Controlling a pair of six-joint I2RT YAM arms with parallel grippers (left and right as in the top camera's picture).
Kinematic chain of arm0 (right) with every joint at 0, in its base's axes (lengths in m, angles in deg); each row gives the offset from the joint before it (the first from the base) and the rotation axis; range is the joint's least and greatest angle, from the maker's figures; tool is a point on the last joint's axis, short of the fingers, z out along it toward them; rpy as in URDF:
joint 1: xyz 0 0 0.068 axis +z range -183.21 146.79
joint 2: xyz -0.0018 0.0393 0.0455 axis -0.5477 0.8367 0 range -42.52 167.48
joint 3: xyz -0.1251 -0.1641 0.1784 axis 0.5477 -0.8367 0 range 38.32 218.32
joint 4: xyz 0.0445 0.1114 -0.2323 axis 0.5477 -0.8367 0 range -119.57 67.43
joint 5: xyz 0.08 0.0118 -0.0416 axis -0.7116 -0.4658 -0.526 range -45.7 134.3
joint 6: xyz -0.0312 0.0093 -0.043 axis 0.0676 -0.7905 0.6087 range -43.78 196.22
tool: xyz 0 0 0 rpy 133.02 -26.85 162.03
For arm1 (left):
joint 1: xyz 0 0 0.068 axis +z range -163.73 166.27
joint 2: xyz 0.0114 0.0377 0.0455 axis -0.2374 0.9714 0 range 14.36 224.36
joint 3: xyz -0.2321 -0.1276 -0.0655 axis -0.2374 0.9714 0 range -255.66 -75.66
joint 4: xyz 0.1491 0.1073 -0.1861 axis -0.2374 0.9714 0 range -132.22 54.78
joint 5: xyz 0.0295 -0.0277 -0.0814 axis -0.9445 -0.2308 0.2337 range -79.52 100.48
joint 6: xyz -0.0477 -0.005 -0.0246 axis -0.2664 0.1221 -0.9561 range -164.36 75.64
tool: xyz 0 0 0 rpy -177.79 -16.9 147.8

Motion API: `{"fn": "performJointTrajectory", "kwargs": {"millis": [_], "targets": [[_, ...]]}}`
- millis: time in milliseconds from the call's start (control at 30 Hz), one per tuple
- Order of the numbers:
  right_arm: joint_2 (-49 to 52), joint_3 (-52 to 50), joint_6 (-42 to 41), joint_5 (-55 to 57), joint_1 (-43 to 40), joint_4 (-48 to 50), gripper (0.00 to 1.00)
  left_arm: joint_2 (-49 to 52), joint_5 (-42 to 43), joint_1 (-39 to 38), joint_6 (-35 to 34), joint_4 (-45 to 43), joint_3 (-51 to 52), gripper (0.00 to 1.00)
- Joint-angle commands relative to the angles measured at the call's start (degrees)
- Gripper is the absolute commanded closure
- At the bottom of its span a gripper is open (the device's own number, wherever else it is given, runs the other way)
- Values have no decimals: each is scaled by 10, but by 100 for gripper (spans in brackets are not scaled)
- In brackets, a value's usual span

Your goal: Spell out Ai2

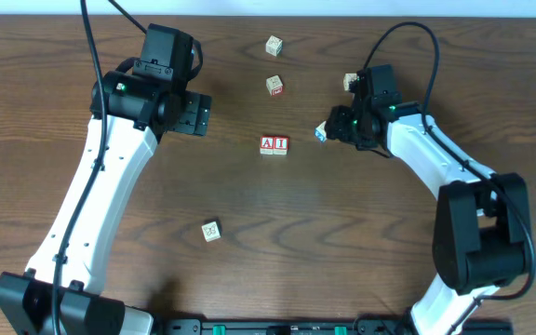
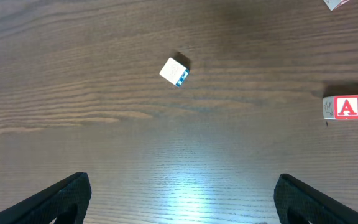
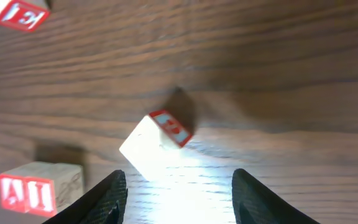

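Note:
The "A" cube (image 1: 268, 144) and the "I" cube (image 1: 280, 144) stand touching side by side at mid-table, both white-faced with red letters. They also show at the edge of the left wrist view (image 2: 351, 107) and the right wrist view (image 3: 39, 186). Right of them a cube with a blue face (image 1: 321, 133) lies tilted; no digit reads on it. In the right wrist view this cube (image 3: 157, 140) shows a white face and a red side, just ahead of my right gripper (image 3: 179, 186), which is open around nothing. My left gripper (image 2: 182, 193) hangs wide open over bare wood.
Pale cubes lie at the back (image 1: 274, 45), behind the right gripper (image 1: 351, 82) and near the front (image 1: 211, 231). A red-sided cube (image 1: 275, 86) sits behind the letters. A white cube with a blue side (image 2: 174, 71) lies below the left arm.

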Motion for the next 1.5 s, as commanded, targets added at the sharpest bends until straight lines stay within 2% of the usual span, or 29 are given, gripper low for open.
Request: {"fn": "performJointTrajectory", "kwargs": {"millis": [0,333,900,1467], "targets": [[-10,-3,30,61,12,0,45,2,-10,-1,4,2,1,5],[4,-2,53,114,19,2,45,2,-10,-1,4,2,1,5],[49,-2,55,114,21,20,47,2,-10,-1,4,2,1,4],[49,8,53,111,27,30,48,2,-10,-1,4,2,1,5]]}}
